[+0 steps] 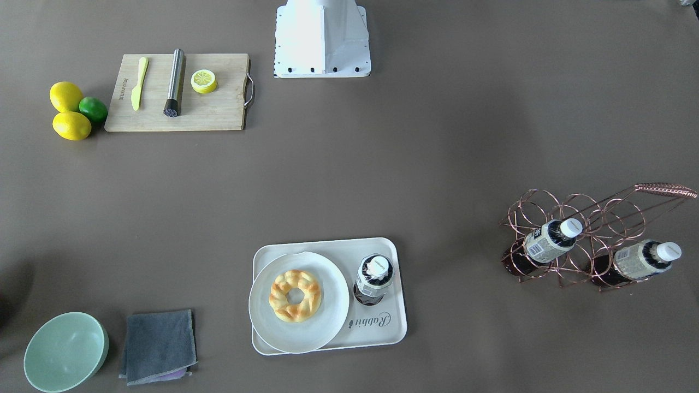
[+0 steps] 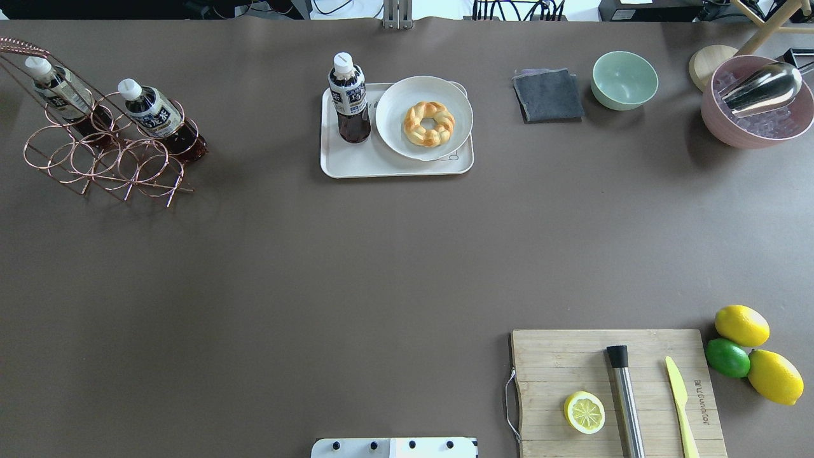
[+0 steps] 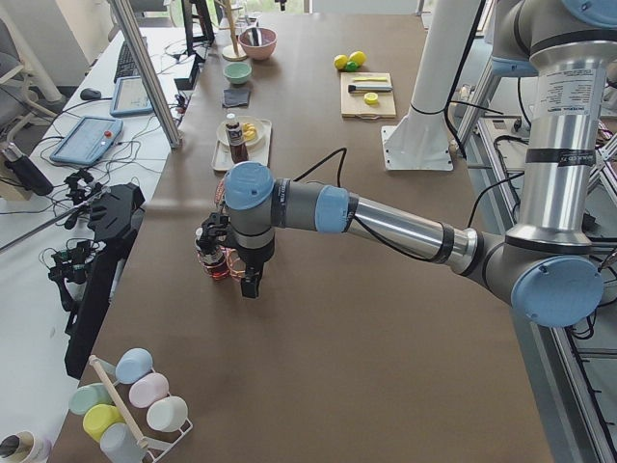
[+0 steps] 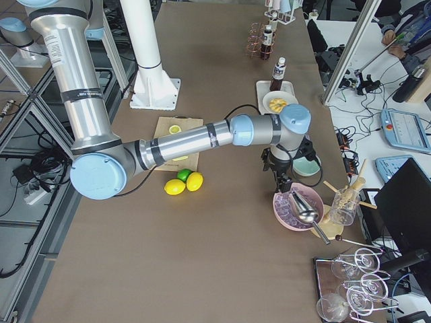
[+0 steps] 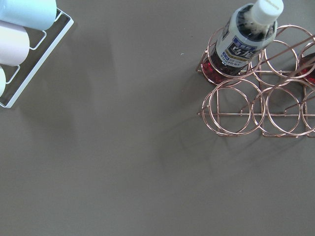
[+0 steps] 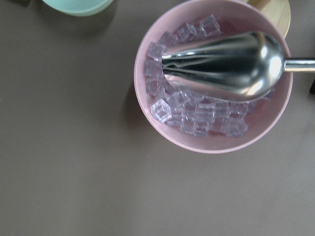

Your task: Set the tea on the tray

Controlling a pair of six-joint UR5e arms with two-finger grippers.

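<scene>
One tea upright on the one tray, just beside one plate. Two more bottles upright in one wire rack, bases partly hidden. Left gripper and right gripper small, side-on: spread or closed, cannot tell.

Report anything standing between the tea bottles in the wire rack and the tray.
Nothing visible does: only bare table lies between the wire rack and the tray. One tea bottle already stands upright on the tray, beside the plate holding a pastry.
</scene>
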